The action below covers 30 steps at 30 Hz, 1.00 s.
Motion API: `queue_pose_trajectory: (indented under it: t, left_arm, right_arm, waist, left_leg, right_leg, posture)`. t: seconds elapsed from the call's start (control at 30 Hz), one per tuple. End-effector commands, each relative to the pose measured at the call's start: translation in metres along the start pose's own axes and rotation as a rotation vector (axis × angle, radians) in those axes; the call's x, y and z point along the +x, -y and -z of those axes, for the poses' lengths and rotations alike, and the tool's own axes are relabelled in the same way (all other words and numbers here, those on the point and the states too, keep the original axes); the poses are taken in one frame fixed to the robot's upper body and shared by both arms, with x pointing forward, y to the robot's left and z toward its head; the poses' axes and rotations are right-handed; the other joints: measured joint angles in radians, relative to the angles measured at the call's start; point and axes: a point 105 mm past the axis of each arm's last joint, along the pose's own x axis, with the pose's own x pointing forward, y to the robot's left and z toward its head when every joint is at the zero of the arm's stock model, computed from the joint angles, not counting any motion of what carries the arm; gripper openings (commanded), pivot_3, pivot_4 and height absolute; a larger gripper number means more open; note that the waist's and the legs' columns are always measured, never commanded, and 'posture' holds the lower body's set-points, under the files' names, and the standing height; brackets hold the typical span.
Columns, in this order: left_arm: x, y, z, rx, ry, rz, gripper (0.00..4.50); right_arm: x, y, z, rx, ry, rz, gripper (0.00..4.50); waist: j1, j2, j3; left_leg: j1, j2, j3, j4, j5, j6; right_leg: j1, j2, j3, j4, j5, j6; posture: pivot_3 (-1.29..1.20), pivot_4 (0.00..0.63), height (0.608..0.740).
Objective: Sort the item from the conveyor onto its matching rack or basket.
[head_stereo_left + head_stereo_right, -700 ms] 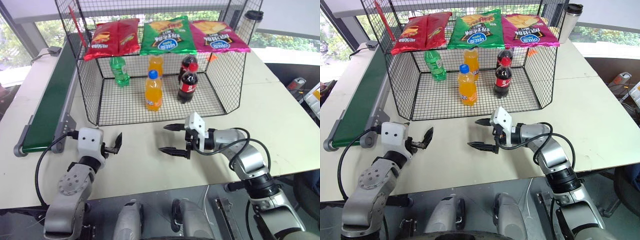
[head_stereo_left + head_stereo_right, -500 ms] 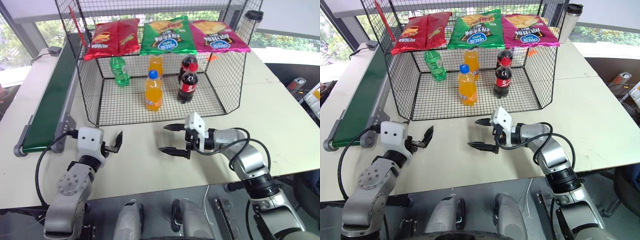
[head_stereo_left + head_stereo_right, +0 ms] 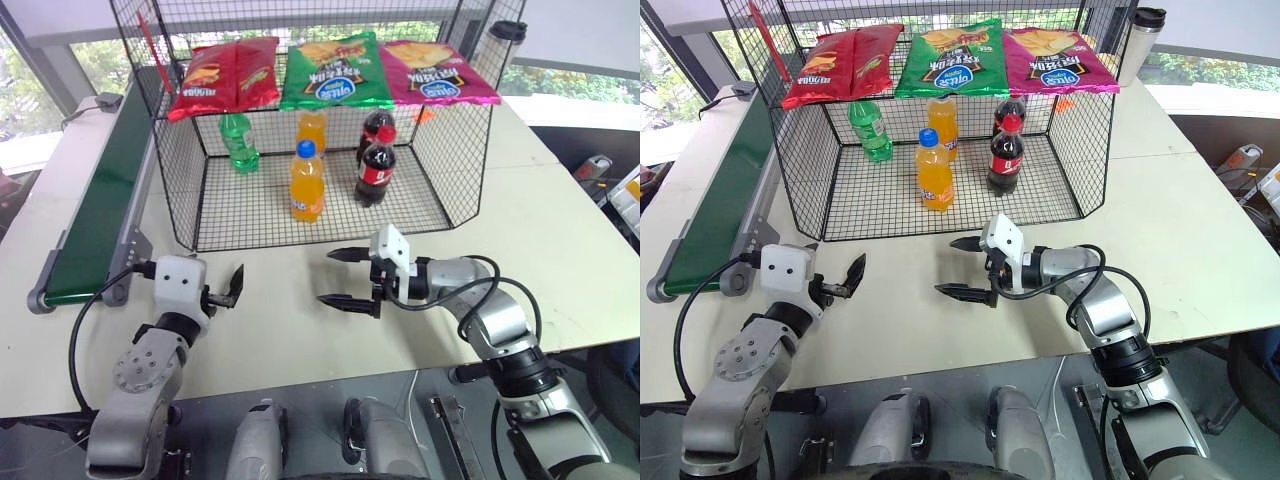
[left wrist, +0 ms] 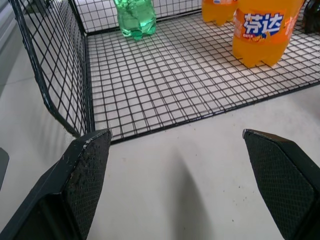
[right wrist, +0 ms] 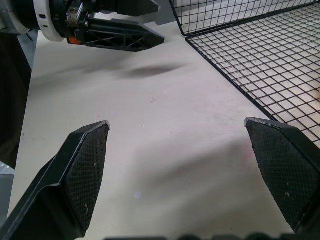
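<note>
With the black wire-mesh basket (image 3: 190, 200) as landmark: the conveyor (image 3: 95, 205) runs along its left wall. Inside, the green bottle (image 3: 239, 141) stands at the back left, two orange bottles (image 3: 307, 182) at centre, two cola bottles (image 3: 376, 172) to the right. Three crisp bags (image 3: 325, 70) lie on the sloped panel above. Before its missing side, over bare table (image 3: 280, 320), the left gripper (image 3: 233, 287) and right gripper (image 3: 340, 278) are held spread wide and empty. Nothing has shifted since the earlier frames.
</note>
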Motion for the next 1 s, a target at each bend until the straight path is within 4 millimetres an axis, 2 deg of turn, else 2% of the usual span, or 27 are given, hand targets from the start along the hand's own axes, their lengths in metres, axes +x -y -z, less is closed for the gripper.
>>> queue_pose_trajectory:
  t: [0.03, 0.67, 0.83, 1.0]
  left_arm:
    - [-0.003, 0.000, -0.010, 0.024, 0.038, -0.003, 4.37]
    - [-0.001, 0.001, -0.012, 0.027, 0.043, 0.005, 4.37]
    - [-0.004, 0.000, -0.014, 0.006, 0.052, -0.010, 4.37]
    - [-0.010, -0.007, -0.019, 0.021, 0.057, -0.044, 4.37]
  right_arm:
    - [0.000, -0.002, -0.016, -0.052, 0.045, -0.009, 4.50]
    - [0.001, -0.002, -0.016, -0.046, 0.050, -0.011, 4.50]
    - [0.001, -0.003, -0.023, -0.050, 0.090, -0.025, 4.50]
    - [-0.001, -0.009, -0.039, -0.017, 0.174, -0.088, 4.50]
  waist:
    - [0.000, 0.000, 0.000]
    - [0.000, 0.000, 0.000]
    - [0.000, 0.000, 0.000]
    - [0.000, 0.000, 0.000]
  left_leg:
    - [0.000, 0.000, 0.000, 0.000, 0.000, 0.000]
    - [0.000, 0.000, 0.000, 0.000, 0.000, 0.000]
    - [0.000, 0.000, 0.000, 0.000, 0.000, 0.000]
    - [0.000, 0.000, 0.000, 0.000, 0.000, 0.000]
  right_leg:
    - [0.000, 0.000, 0.000, 0.000, 0.000, 0.000]
    - [0.000, 0.000, 0.000, 0.000, 0.000, 0.000]
    - [0.000, 0.000, 0.000, 0.000, 0.000, 0.000]
    - [0.000, 0.000, 0.000, 0.000, 0.000, 0.000]
  posture:
    - [0.00, 0.150, 0.740]
    - [0.00, 0.150, 0.740]
    - [0.00, 0.150, 0.740]
    - [0.00, 0.150, 0.740]
